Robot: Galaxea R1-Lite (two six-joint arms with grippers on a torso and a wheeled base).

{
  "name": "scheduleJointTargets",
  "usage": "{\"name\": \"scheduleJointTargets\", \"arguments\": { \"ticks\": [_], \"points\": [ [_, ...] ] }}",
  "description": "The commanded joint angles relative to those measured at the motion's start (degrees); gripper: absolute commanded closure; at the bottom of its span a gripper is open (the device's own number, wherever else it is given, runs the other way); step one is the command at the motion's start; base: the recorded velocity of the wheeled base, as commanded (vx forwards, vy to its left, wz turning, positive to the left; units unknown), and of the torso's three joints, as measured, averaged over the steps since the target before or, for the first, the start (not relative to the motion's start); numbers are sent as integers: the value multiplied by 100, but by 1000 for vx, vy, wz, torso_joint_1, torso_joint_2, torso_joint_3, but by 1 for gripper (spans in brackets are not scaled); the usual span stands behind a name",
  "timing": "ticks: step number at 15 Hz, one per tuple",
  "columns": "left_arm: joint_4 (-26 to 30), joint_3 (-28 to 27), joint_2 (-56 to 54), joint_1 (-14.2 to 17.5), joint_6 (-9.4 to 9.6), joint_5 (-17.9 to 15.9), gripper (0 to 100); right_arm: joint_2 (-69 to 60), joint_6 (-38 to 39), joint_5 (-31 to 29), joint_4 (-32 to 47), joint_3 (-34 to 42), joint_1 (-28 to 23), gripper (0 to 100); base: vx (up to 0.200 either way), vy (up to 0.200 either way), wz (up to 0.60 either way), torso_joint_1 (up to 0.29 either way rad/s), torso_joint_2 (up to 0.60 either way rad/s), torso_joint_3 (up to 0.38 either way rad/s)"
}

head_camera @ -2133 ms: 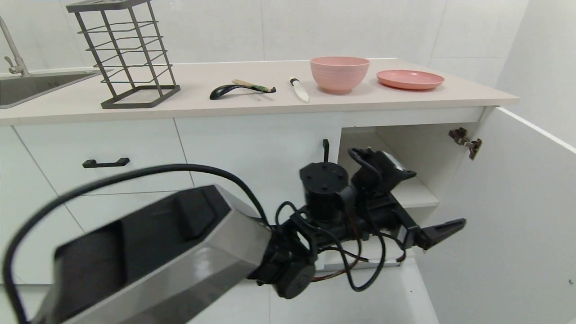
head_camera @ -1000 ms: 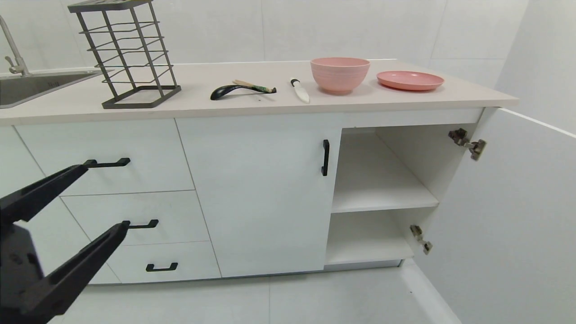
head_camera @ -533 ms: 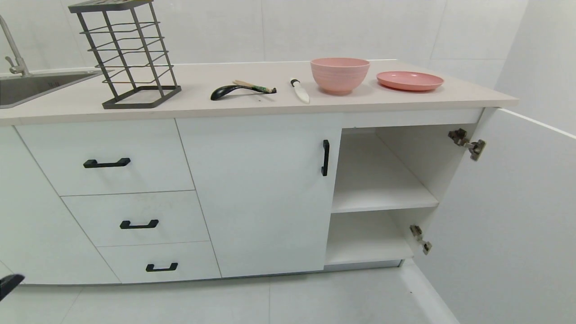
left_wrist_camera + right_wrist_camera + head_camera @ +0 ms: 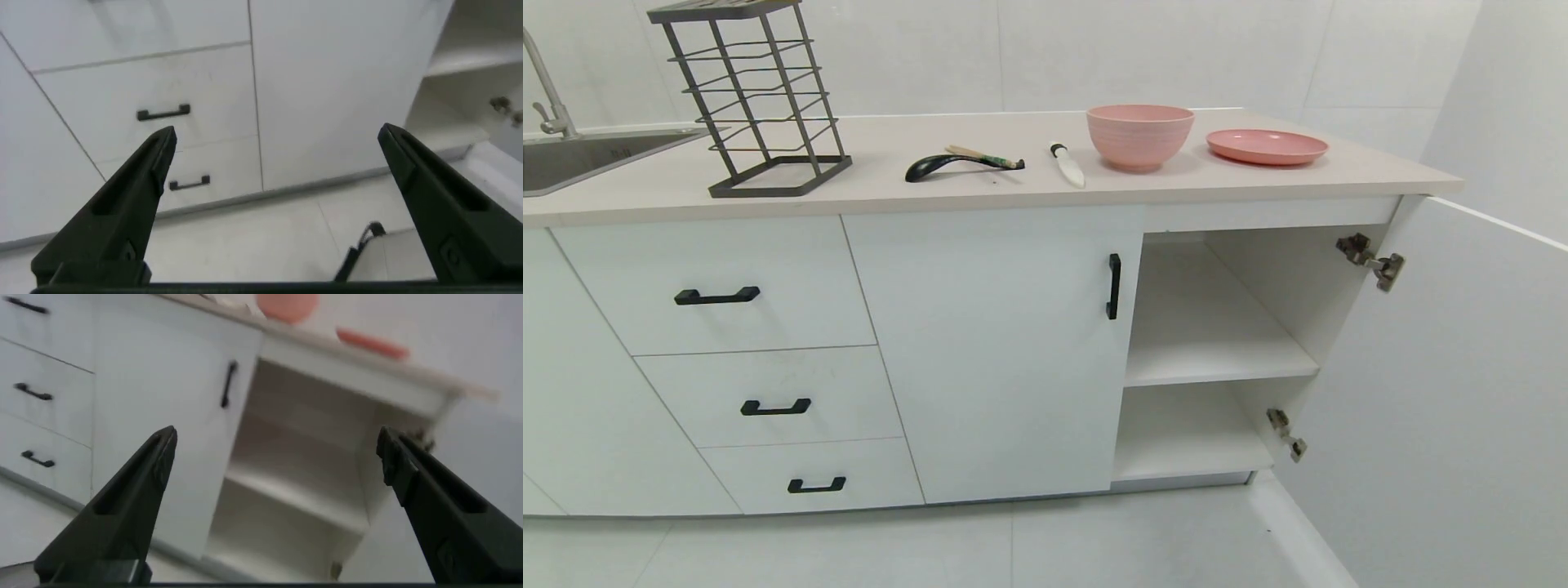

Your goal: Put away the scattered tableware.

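- Tableware all sits up on the counter [image 4: 866,192], none of it put away yet: pink bowl [image 4: 1139,135], pink plate [image 4: 1267,145], white-bladed knife [image 4: 1068,166], black spoon [image 4: 939,166] and chopsticks [image 4: 982,155].
- Right gripper [image 4: 276,434] hangs low, its jaws spread wide with nothing between them. Straight ahead of it is the open cupboard [image 4: 1217,359], and the bowl and plate are well above and beyond it.
- Left gripper [image 4: 278,135] is likewise spread and empty. It faces the lower drawers [image 4: 163,113], with every piece far above it.
- My guess is that the step in hand is fetching the first piece, and the right arm looks better placed for the bowl or plate.
- To do it well, I'd lift that gripper clear above the counter edge before it goes forward, so the fingers don't knock the overhang.
- For the bowl, I'd put one finger inside the rim and one outside, on the side nearest the gripper. The plate lies near, so the outer finger should keep off it.
- The plate is flat and shallow and likely to slide, so pinching its near rim seems safest.
- The swung-out door [image 4: 1462,392] stands beside the opening ahead of the gripper, so the carry down to the shelf should stay clear of it.
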Motion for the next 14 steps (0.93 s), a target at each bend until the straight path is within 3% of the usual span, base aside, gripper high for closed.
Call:
{"name": "scheduleJointTargets", "arguments": {
  "ticks": [1,2,3,7,8,10,14],
  "points": [
    [-35,55,-116,42,-31,60,0,-66,239,-530,458,27,-1,0,0,0,0,0,0,0],
    [-27,55,-116,42,-154,104,0,-66,344,-1031,906,27,-1,0,0,0,0,0,0,0],
    [-27,55,-116,42,-163,122,0,-66,362,-1313,1354,27,-1,0,0,0,0,0,0,0],
    [-27,55,-116,33,-207,139,0,-66,493,-1638,1679,27,-9,0,0,0,0,0,0,0],
    [-27,55,-116,33,-225,139,0,-66,406,-1620,1662,27,26,0,0,0,0,0,0,0],
    [-27,55,-116,33,-216,139,0,-66,247,-179,1644,27,61,0,0,0,0,0,0,0],
    [-27,55,-116,33,-304,254,0,-66,335,-425,1653,27,43,0,0,0,0,0,0,0]
  ]
}}
